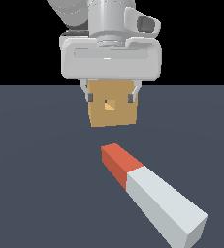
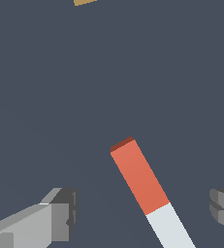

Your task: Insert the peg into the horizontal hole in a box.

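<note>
The peg (image 1: 152,193) lies flat on the dark floor, a long pale grey-white bar with a red-orange end (image 1: 117,162) pointing toward the box. The tan box (image 1: 112,114) stands behind it, its small square hole (image 1: 109,104) facing the camera. My gripper (image 1: 110,97) hangs in the air in front of the box's upper part, open, with nothing between its fingers. In the wrist view the peg (image 2: 143,185) lies below, between the spread fingers (image 2: 62,213), and only a sliver of the box (image 2: 84,2) shows at the edge.
A flat dark grey-blue floor (image 1: 36,169) stretches all around. Nothing else stands on it.
</note>
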`<state>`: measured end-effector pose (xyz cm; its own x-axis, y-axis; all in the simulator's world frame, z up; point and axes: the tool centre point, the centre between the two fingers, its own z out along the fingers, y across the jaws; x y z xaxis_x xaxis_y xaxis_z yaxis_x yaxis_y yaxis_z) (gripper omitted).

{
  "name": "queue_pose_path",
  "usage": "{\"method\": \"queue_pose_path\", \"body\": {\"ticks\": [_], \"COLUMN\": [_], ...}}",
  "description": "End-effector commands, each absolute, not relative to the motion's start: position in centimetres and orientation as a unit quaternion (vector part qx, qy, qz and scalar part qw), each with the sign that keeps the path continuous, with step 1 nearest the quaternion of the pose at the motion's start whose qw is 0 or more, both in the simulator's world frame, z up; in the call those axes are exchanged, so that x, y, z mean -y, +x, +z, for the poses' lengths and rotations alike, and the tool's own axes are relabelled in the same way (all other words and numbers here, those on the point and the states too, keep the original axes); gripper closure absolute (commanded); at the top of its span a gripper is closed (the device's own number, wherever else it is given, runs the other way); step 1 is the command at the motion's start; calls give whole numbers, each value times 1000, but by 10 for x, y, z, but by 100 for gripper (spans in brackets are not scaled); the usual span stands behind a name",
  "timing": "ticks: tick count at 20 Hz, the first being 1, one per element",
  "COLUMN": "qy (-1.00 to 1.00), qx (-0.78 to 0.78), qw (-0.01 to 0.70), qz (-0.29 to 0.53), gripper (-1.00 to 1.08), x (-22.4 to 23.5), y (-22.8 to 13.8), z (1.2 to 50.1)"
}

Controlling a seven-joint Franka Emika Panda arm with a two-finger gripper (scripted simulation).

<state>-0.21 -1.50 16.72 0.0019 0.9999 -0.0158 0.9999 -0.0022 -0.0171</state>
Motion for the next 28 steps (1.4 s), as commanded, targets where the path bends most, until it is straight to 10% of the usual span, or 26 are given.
{"method": "queue_pose_path", "body": {"ticks": [1,28], "qy": [-708,-588], "qx": [706,808], "qw": [0,0], "qz": [12,4], "gripper": [-92,-92], "x": [15,101], "y": [-2,32], "z": [167,108]}}
